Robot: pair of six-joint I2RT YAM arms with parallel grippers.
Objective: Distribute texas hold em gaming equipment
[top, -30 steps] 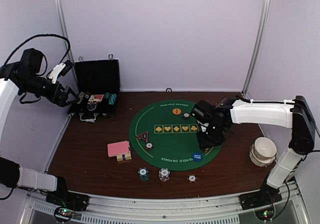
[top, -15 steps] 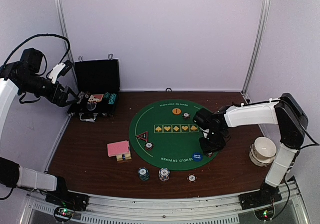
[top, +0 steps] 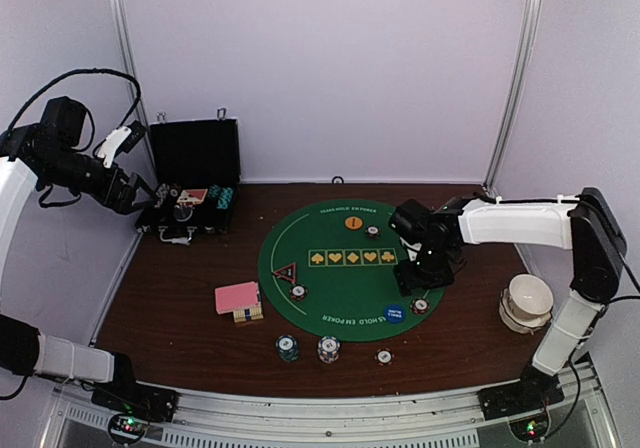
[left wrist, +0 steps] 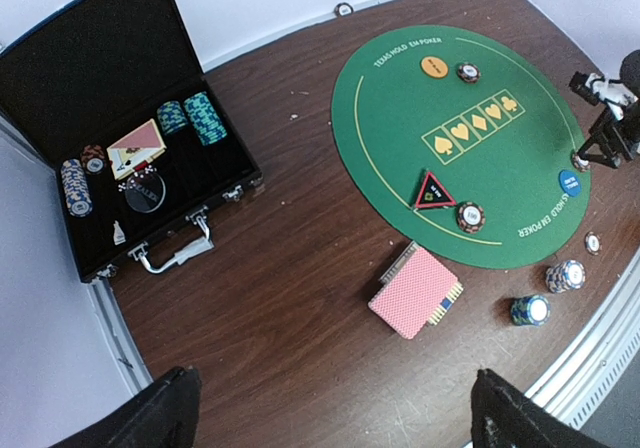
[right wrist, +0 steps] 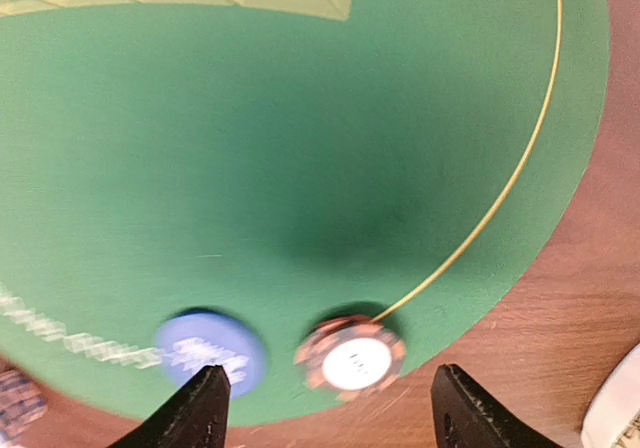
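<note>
My right gripper [top: 420, 276] [right wrist: 335, 410] is open and empty, just above a red-brown chip [right wrist: 352, 356] [top: 420, 306] that lies on the right front edge of the green mat [top: 345, 288], beside the blue button [right wrist: 210, 348] [top: 395, 314]. On the mat are also the orange button [top: 353, 223], a chip [top: 372, 232], the red-black triangle marker [top: 285, 273] and a chip [top: 298, 291]. The pink-backed cards [top: 238, 298] [left wrist: 415, 291] lie left of the mat. My left gripper [top: 132, 193] [left wrist: 335, 413] is open and empty, high above the table at the far left.
The open black case [top: 190, 193] [left wrist: 130, 158] at the back left holds several chip stacks and cards. Two chip stacks [top: 288, 347] [top: 328, 348] [top: 384, 357] and a single chip stand near the front edge. A stack of white dishes stands at the right.
My right gripper dipped toward the mat's right front edge, then drew back. The red-brown chip now lies uncovered there. The left arm has not moved.
</note>
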